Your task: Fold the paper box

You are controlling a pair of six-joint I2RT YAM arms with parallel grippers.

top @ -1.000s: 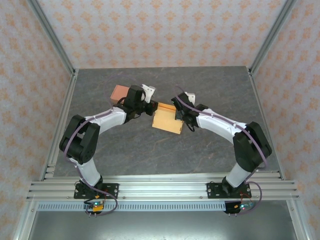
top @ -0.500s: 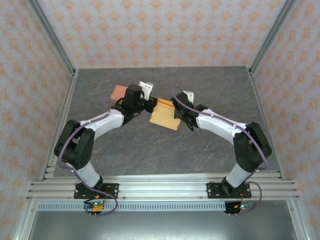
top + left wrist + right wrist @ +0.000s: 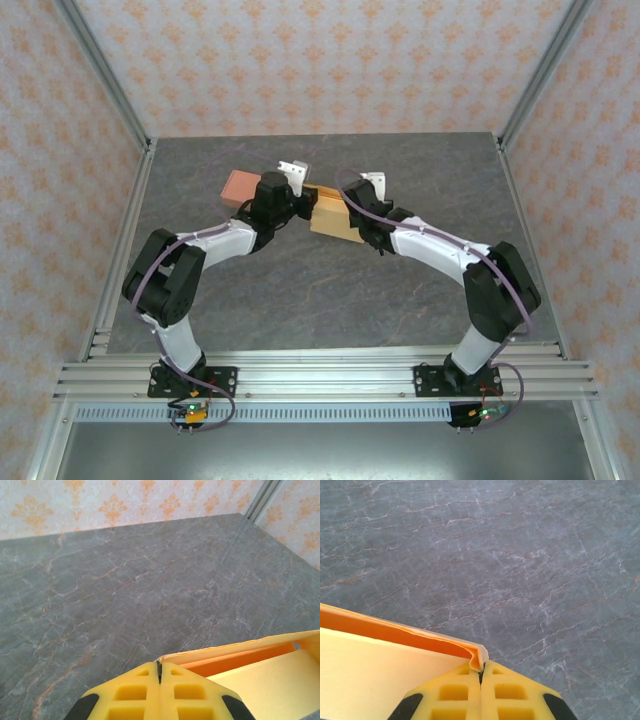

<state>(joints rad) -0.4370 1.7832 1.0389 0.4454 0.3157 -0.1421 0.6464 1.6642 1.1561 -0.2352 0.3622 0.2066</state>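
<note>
Where the two arms curve in toward each other over the middle of the grey marbled table [image 3: 400, 290], the paper box [image 3: 330, 215] sits between their grippers, orange-yellow, its long side slanting from upper left to lower right in the overhead view. The left gripper [image 3: 305, 203] meets the box's left end and the right gripper [image 3: 352, 218] its right end.

In the left wrist view the yellow fingers [image 3: 135, 690] are pressed flat together with no gap, and the box's thin upper edge runs straight into the seam at their tips – it looks nipped there. An orange inner wall and a pale yellow panel show to the right of the fingers.

In the right wrist view the fingers are likewise clenched, and the box's corner curls over into the seam between them – pinched. The pale panel and orange wall stretch away to the left.

A reddish-brown block [image 3: 240, 186] lies on the table just beyond the left wrist, apart from the paper box.
</note>
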